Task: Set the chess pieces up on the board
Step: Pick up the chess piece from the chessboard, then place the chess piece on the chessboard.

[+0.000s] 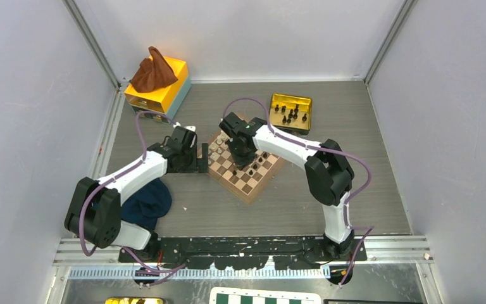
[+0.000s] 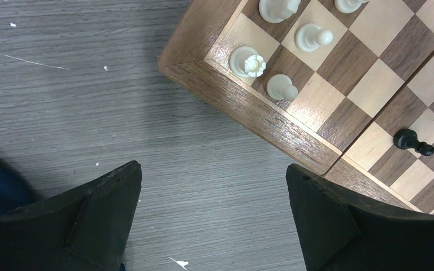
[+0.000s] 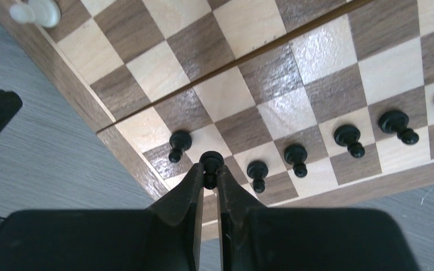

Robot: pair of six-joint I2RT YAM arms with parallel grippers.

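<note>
The right claw [image 3: 210, 179] was pinched almost closed on one small black piece [image 3: 211, 162], close to the board [image 3: 243, 28] rim. Six other black pieces [image 3: 295, 153] stood in a slanting row around it — one to its left, five trailing off right. A cream piece [image 3: 34, 11] stood at the board's far corner, beside the grey desk [image 3: 45, 164].

Table [image 1: 367, 166]: grey wood-grain, with white flecks under my left wrist.
Yellow box [image 1: 168, 90]: far-left corner, teal sides.
Brown cloth [image 1: 154, 71]: heaped to a peak on that box.
Gold tin [image 1: 277, 100]: far side, right of centre, open.
Blue cloth [image 1: 147, 204]: crumpled, near left.
Cream chess pieces [image 2: 313, 37]: several, upright, clustered.
Green-and-white checkered board [image 1: 262, 297]: near edge, cut off.
</note>
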